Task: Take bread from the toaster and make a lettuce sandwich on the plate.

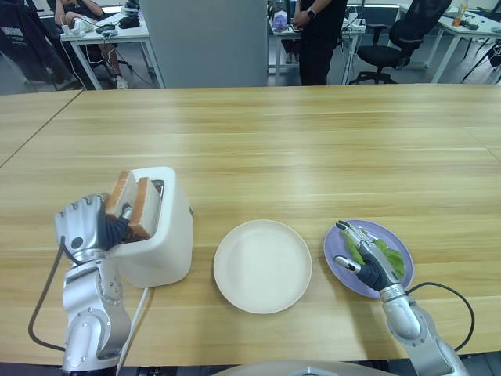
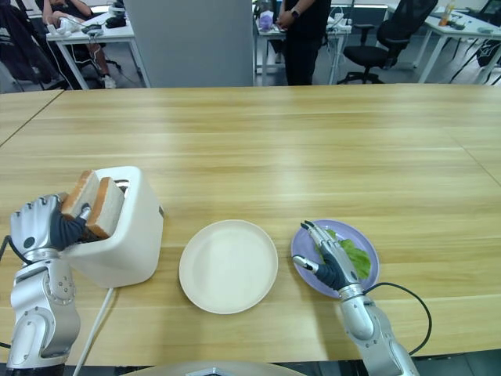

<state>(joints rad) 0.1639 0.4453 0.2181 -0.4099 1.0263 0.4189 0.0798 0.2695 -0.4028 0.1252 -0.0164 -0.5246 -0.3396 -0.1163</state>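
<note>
A white toaster [image 1: 160,235] stands at the near left of the table with two bread slices [image 1: 135,205] sticking up from its slots. My left hand [image 1: 84,225] is at the toaster's left side, fingers curled onto the nearer slice. An empty cream plate [image 1: 262,265] lies in the middle near the front edge. To its right a purple plate [image 1: 391,236] holds green lettuce [image 1: 389,258]. My right hand [image 1: 362,254] rests over that plate with fingers spread on the lettuce, not closed on it.
The toaster's white cord [image 1: 133,321] runs off the front edge of the wooden table [image 1: 297,149]. Black cables trail from both wrists. Behind the table stand a grey partition, desks, office chairs and people.
</note>
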